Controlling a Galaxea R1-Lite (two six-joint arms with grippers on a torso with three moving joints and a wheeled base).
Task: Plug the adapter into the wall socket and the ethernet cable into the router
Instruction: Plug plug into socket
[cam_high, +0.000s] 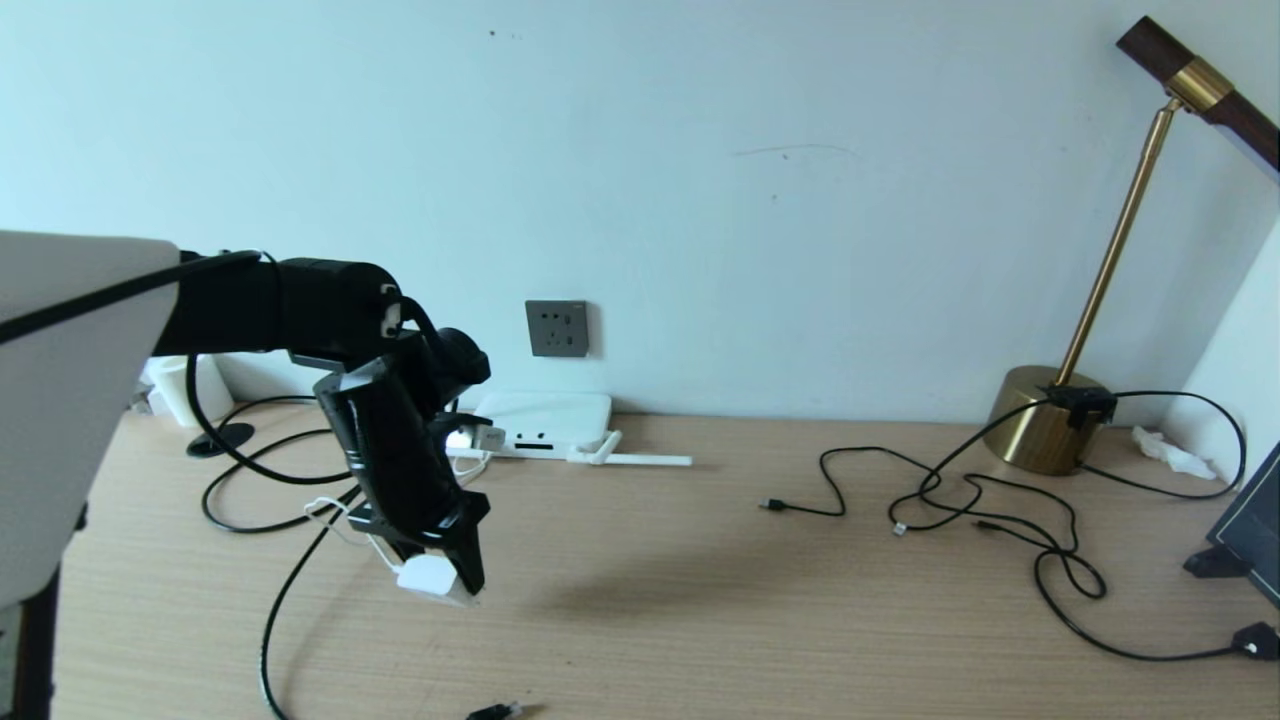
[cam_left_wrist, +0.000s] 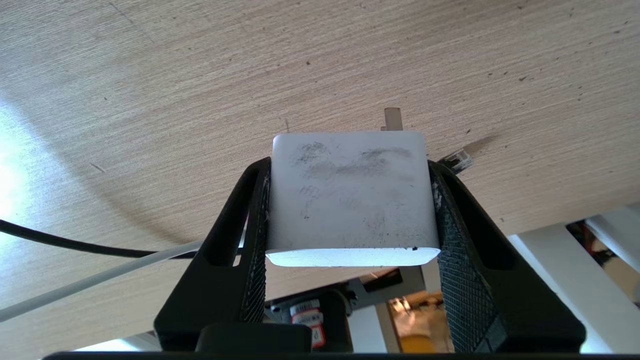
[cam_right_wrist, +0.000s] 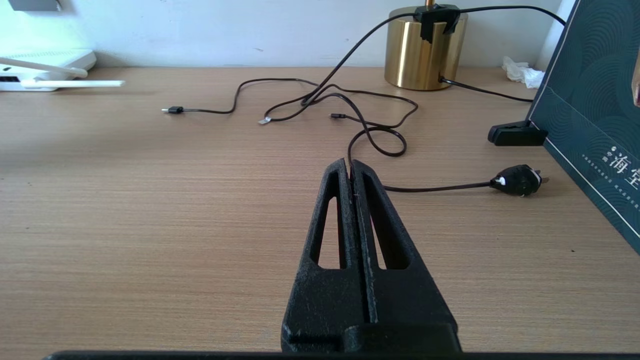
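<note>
The desk (cam_high: 760, 600) is pale wood-grain laminate with fine horizontal streaks, set against a plain matt wall. At the right stands a lamp (cam_high: 1050, 420) with a round brushed-brass base, a thin brass stem and a dark wooden head; thin black cables (cam_high: 1000, 500) with small USB-type ends loop loosely in front of it, one ending in a chunky black plug (cam_right_wrist: 517, 180). Beside that leans a dark teal board (cam_right_wrist: 590, 115) with a fine arc pattern and white Chinese characters along its lower edge, cut off and not fully readable. The left gripper (cam_high: 440, 580) hangs over the left part of the desk, its black ribbed fingers (cam_left_wrist: 250, 250) clamped on the two sides of the adapter (cam_left_wrist: 350, 200), a smooth white cube with rounded corners and grey scuff smudges on its face; one metal prong shows past its far edge, and its thin white cord (cam_left_wrist: 100, 280) trails away beneath. The router (cam_high: 545, 420), a flat glossy white box with rounded corners and a stick antenna lying flat, sits against the wall, directly under the socket (cam_high: 557, 328), a square dark-grey plate with pin holes. The thick black ethernet cable (cam_high: 285, 600) curves across the desk's left side, its clear-tipped plug (cam_high: 495, 711) lying at the near edge. The right gripper (cam_right_wrist: 351, 167) is low over the desk's right half, its textured black fingers pressed together with nothing between them.
</note>
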